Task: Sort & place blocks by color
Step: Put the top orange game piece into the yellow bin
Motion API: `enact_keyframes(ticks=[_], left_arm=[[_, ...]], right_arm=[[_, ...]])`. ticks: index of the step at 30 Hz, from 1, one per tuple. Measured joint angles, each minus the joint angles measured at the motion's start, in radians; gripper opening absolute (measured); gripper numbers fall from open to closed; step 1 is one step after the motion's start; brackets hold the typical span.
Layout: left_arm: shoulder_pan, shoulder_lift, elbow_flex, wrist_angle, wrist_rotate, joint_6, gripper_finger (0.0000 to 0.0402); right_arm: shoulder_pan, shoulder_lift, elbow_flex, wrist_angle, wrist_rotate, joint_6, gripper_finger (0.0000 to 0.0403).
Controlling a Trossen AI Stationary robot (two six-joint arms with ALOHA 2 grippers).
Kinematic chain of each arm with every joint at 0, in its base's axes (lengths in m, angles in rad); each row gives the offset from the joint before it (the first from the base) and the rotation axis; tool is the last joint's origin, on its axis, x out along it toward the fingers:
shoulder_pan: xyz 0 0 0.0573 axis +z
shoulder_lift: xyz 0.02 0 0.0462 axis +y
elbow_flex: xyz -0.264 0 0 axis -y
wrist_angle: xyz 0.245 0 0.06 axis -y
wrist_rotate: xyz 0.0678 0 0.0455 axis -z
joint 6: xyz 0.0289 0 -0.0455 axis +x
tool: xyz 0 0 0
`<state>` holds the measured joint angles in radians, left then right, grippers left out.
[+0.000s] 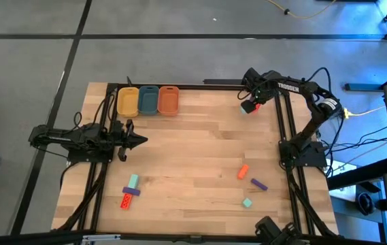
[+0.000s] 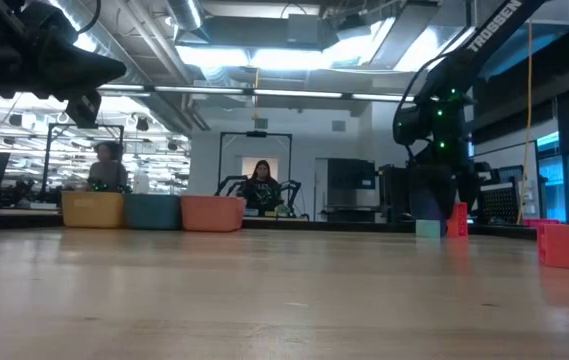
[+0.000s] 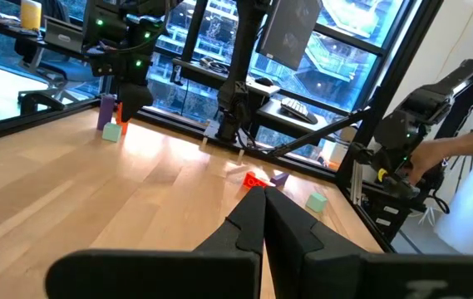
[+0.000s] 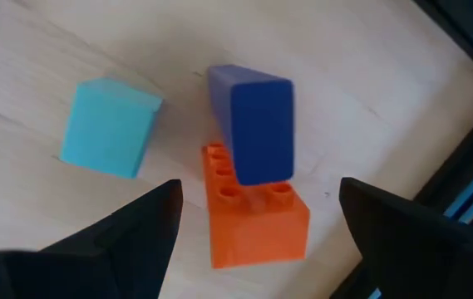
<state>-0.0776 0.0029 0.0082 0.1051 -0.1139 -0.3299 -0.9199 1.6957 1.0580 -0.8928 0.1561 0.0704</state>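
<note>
My right gripper (image 4: pixel 258 195) hangs open at the table's far right corner, and it also shows in the high view (image 1: pixel 251 103). Its fingers point down above an orange-red studded block (image 4: pixel 253 208). A purple bar (image 4: pixel 253 124) stands upright beside or on that block; which, I cannot tell. A mint-teal cube (image 4: pixel 107 126) lies next to them. My left gripper (image 1: pixel 137 141) is shut and empty at the table's left side. Near the front left lie a teal bar (image 1: pixel 132 182), a purple block (image 1: pixel 131 192) and a red block (image 1: pixel 125 200). Near the front right lie an orange bar (image 1: pixel 243 171), a purple bar (image 1: pixel 258 184) and a teal cube (image 1: pixel 247 203).
Three rounded tubs stand in a row at the far left edge: yellow (image 1: pixel 127 101), blue (image 1: pixel 148 100) and orange (image 1: pixel 169 100). The right arm's base (image 1: pixel 302 151) stands at the right edge. A person's arm (image 3: pixel 469 145) shows beyond the table's front side, and people sit in the room behind (image 2: pixel 262 185).
</note>
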Motion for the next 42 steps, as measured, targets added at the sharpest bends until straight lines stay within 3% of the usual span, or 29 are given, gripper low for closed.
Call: enact_keyframes(ticks=[6, 15, 20, 26, 30, 36, 42], left_arm=[[0.000, 0.000, 0.000, 0.000, 0.000, 0.000, 0.0000], [0.000, 0.000, 0.000, 0.000, 0.000, 0.000, 0.0000], [0.000, 0.000, 0.000, 0.000, 0.000, 0.000, 0.0000], [0.000, 0.000, 0.000, 0.000, 0.000, 0.000, 0.0000], [0.000, 0.000, 0.000, 0.000, 0.000, 0.000, 0.0000], [0.000, 0.000, 0.000, 0.000, 0.000, 0.000, 0.0000], [0.000, 0.000, 0.000, 0.000, 0.000, 0.000, 0.0000]], right_arm=[[0.000, 0.006, 0.000, 0.008, 0.000, 0.000, 0.0285], [0.000, 0.004, 0.001, -0.011, -0.001, -0.001, 0.0143], [0.000, -0.030, -0.001, -0.081, -0.001, -0.014, 0.0144], [0.026, -0.222, -0.001, -0.215, 0.000, 0.013, 0.0144], [0.106, -0.428, -0.001, -0.286, -0.041, 0.114, 0.0144], [0.329, -0.704, -0.001, -0.267, -0.152, 0.451, 0.0144], [0.641, -0.774, 0.000, -0.105, -0.133, 0.712, 0.0144]])
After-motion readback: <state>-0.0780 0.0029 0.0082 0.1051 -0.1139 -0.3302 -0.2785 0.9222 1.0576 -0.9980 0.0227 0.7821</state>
